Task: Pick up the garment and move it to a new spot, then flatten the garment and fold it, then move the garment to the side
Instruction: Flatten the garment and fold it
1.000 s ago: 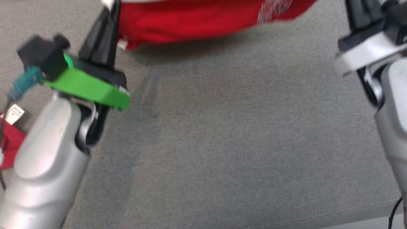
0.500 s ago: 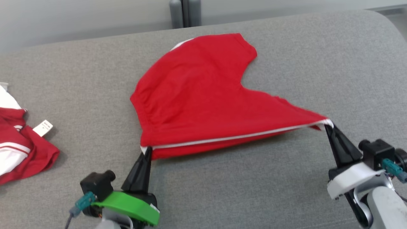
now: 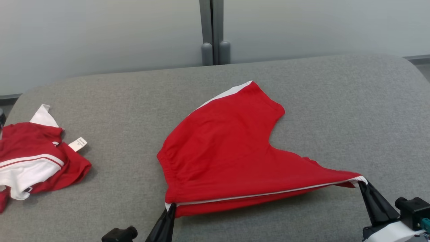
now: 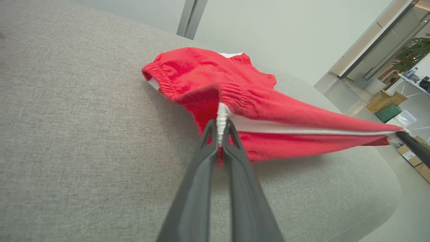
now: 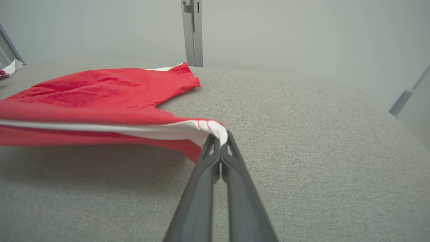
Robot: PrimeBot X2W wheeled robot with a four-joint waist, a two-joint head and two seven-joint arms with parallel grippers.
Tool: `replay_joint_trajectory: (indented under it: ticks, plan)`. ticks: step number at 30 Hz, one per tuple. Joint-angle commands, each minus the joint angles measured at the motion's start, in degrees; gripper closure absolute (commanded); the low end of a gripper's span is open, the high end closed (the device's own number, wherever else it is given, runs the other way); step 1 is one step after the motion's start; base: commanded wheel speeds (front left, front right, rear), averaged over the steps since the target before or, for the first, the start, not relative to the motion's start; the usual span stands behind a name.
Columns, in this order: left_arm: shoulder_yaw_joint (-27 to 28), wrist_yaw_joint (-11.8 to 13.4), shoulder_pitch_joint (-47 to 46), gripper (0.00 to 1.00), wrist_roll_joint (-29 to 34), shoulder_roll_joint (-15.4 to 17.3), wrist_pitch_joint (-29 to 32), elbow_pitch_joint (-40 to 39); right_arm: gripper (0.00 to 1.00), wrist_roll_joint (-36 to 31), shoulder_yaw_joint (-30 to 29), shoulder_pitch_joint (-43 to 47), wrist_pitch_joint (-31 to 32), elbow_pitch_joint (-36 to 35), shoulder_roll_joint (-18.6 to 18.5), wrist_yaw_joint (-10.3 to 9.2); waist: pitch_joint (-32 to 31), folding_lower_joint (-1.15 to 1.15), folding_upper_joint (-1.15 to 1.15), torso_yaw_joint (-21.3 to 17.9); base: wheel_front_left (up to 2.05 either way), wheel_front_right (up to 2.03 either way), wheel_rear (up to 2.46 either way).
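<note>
Red white-striped fabric shorts (image 3: 228,148) lie on the grey upholstered table (image 3: 319,101), near edge stretched between left gripper (image 4: 220,129) and right gripper (image 5: 220,137), both clamped on its corners; flattening looks underway, folding remains.

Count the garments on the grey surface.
2. Red shorts in the middle, pinched by the left gripper and right gripper; a crumpled red-and-white garment at the far left. Others may be hidden.

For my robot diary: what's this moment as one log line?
left claw: shut on red shorts corner | right claw: shut on other corner | edge taut between claws | rest on grey couch
</note>
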Motion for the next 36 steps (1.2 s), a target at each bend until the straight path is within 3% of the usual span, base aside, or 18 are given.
replay_joint_trajectory:
  ticks: [1,6,13,25,36]
  plan:
    - [0.6,0.2,0.8,1.0,0.2,0.6,-0.1,-0.7,1.0,0.4,-1.2,0.7,-0.2,-0.7,-0.9,-0.24,-0.6,0.0,0.0,0.9,0.0,0.0,0.0]
    - [0.0,0.2,-2.3,1.0,0.5,0.3,-0.1,-2.0,1.0,0.2,-1.0,-3.4,-0.2,-1.2,-1.8,-0.24,1.4,0.0,0.0,2.1,0.0,0.0,0.0]
    - [-0.4,0.1,-12.0,1.0,-0.2,-1.0,-0.1,-1.8,1.0,-1.6,2.5,-18.0,0.7,2.3,-3.6,-0.19,8.3,0.0,0.0,4.5,0.0,0.0,0.0]
    - [-2.5,0.1,-27.9,1.0,-1.0,-2.9,-0.1,3.5,1.0,-5.4,11.7,-48.8,5.4,18.6,-6.3,-0.19,20.9,0.0,0.0,9.4,0.0,0.0,0.0]
    - [-3.1,0.1,-33.7,1.0,-2.2,-4.5,-0.1,5.7,1.0,-8.1,18.9,-63.5,3.9,33.6,-5.0,-0.18,26.8,0.0,0.0,12.6,0.0,0.0,0.0]
